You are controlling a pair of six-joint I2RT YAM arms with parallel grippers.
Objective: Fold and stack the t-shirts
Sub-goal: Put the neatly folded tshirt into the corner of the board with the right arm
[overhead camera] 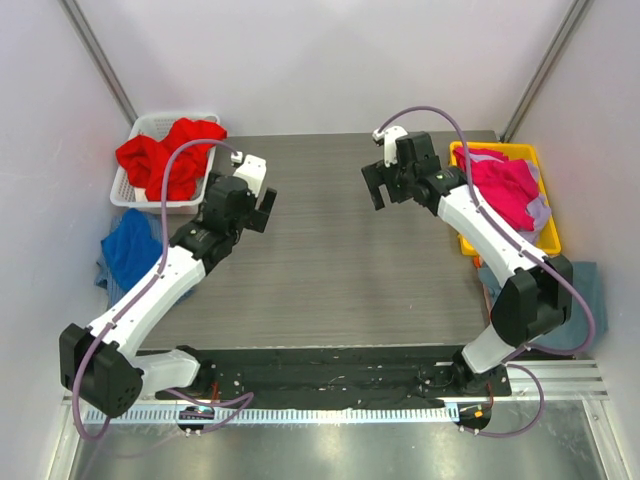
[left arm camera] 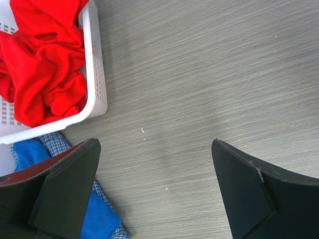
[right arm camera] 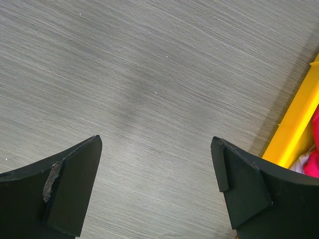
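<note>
T-shirts are lying bunched at both flanks of the surface (overhead camera: 330,260). The red t-shirt (overhead camera: 170,155) is sitting in the white basket (overhead camera: 150,122), nearer the left gripper (overhead camera: 262,210). The magenta t-shirt (overhead camera: 505,185) is sitting in the yellow bin (overhead camera: 500,150), nearer the right gripper (overhead camera: 385,190). Both grippers' fingers (left arm camera: 65,194) are standing released, grasping nothing.

The top camera is overlooking the whole desk (overhead camera: 340,260); wrist cameras are facing it closely, the left sharing the red t-shirt (overhead camera: 165,155).
</note>
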